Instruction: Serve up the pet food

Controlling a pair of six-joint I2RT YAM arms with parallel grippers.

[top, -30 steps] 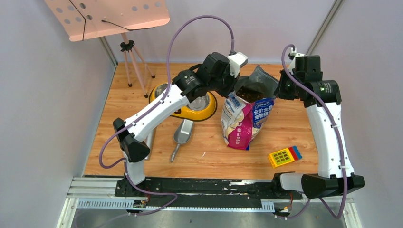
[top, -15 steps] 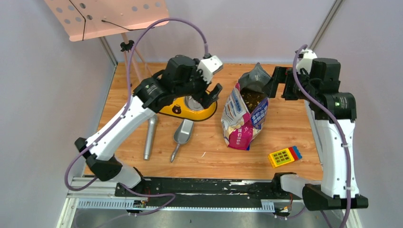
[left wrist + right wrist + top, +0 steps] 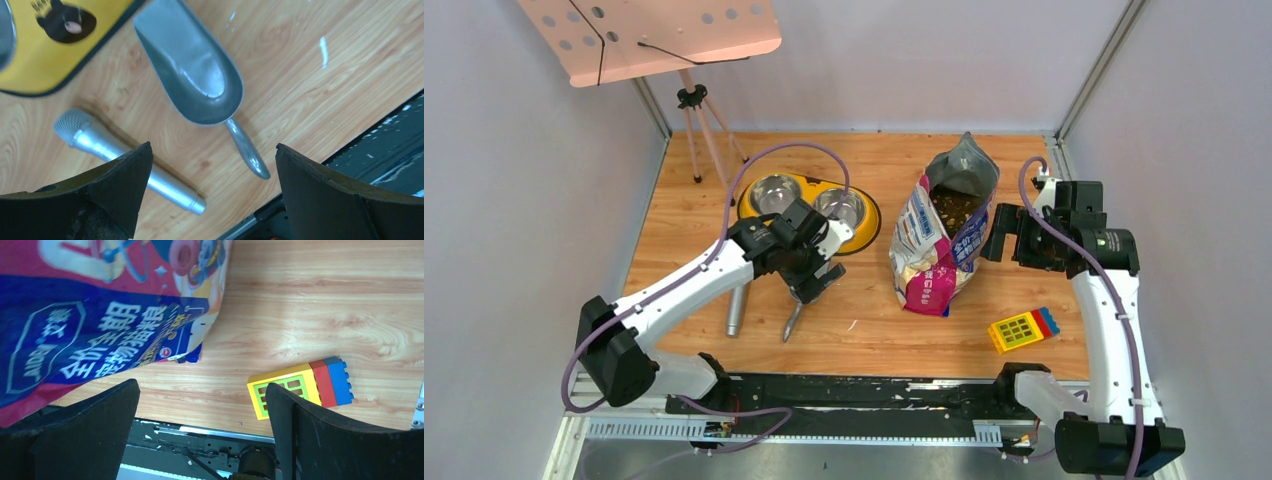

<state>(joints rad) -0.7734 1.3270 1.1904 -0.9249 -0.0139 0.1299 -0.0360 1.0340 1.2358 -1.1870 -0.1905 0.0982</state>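
Both arms have dropped away from the bag (image 3: 944, 245): the left gripper (image 3: 212, 150) now hangs over the scoop (image 3: 195, 70), the right gripper (image 3: 1001, 232) beside the bag, both spread wide and empty. The kibble (image 3: 952, 205) sits in the open, leaning bag; a nudge from the right arm could tip it and spill.

Matt metal scoop (image 3: 192, 75), glossy bag (image 3: 100, 315)
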